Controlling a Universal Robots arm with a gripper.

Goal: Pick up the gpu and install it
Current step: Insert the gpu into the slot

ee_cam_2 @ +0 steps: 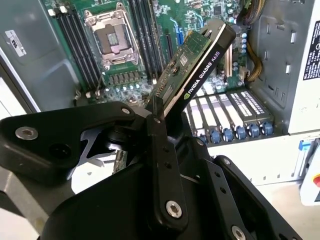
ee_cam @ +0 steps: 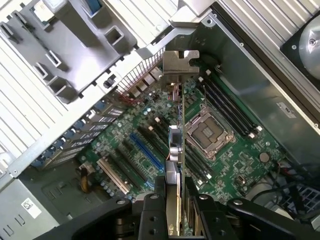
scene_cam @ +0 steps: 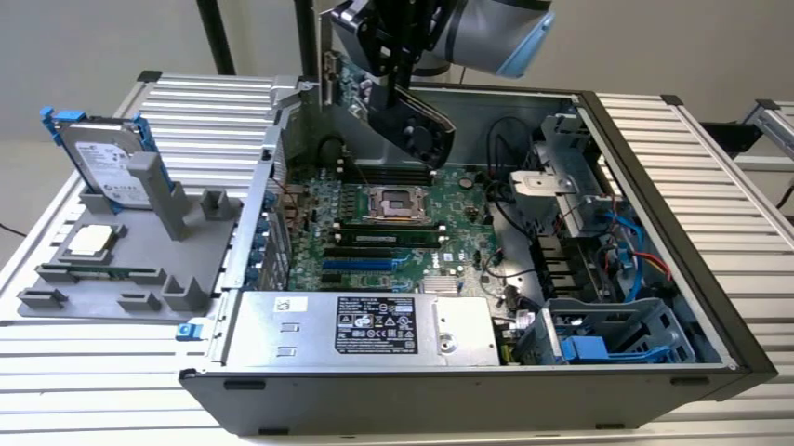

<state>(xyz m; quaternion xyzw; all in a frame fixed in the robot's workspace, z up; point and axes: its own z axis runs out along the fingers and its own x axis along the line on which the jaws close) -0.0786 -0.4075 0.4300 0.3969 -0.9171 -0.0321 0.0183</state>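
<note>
A slatted metal table [scene_cam: 694, 139] carries an open computer case [scene_cam: 496, 400]. In the exterior view the gripper [scene_cam: 394, 82] clamps the gpu [scene_cam: 422, 125] above the CPU socket [scene_cam: 400, 200], its long axis slanting down toward the exterior view's right. The first wrist view adds the card's silver bracket [ee_cam: 181, 62].

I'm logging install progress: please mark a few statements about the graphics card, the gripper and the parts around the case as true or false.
1. The gripper is shut on the gpu, a flat card with a green board and black shroud. True.
2. The gpu is seated in a slot. False: it hangs tilted above the green motherboard.
3. The silver hard drive with blue rails stands in the grey holder outside the dark computer case. True.
4. The case is closed. False: its side is open, showing the motherboard.
</note>
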